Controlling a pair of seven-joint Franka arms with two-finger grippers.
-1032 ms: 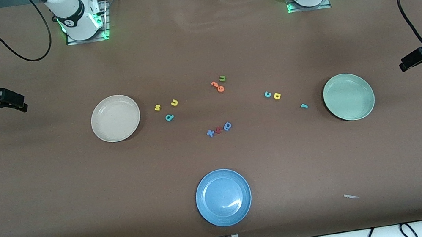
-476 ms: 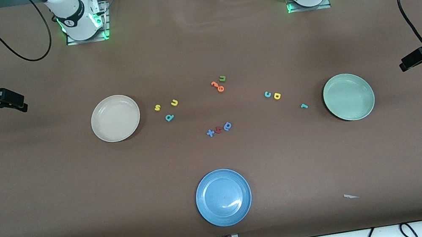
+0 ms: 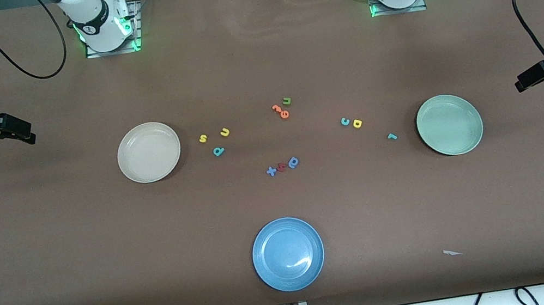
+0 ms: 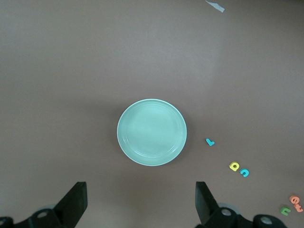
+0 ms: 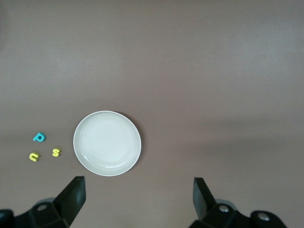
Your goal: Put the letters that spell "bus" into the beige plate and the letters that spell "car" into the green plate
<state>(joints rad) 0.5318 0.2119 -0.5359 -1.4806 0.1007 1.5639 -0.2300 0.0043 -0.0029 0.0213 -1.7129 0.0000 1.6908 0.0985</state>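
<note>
The empty beige plate [image 3: 149, 152] [image 5: 107, 143] has the yellow "s" [image 3: 203, 138] [image 5: 56, 152], yellow "u" [image 3: 225, 132] [image 5: 33, 156] and teal "b" [image 3: 218, 151] [image 5: 39, 137] on the table beside it. The green plate [image 3: 449, 124] [image 4: 152, 132] is empty too. Beside it lie the teal "r" [image 3: 392, 137] [image 4: 209, 142], yellow "a" [image 3: 357, 124] [image 4: 234, 166] and teal "c" [image 3: 345, 121] [image 4: 244, 173]. My right gripper [image 3: 24, 133] [image 5: 138, 185] hangs open over the right arm's end of the table. My left gripper [image 3: 525, 80] [image 4: 141, 190] hangs open over the left arm's end. Neither holds anything.
A blue plate [image 3: 288, 253] stands near the table's front edge. Orange letters [image 3: 280, 111] and a green "u" [image 3: 287, 101] lie mid-table, with a blue "x" [image 3: 271, 171], a red letter [image 3: 281, 167] and a blue rounded letter [image 3: 293, 162] nearer the camera. A paper scrap [image 3: 452, 252] lies toward the left arm's end.
</note>
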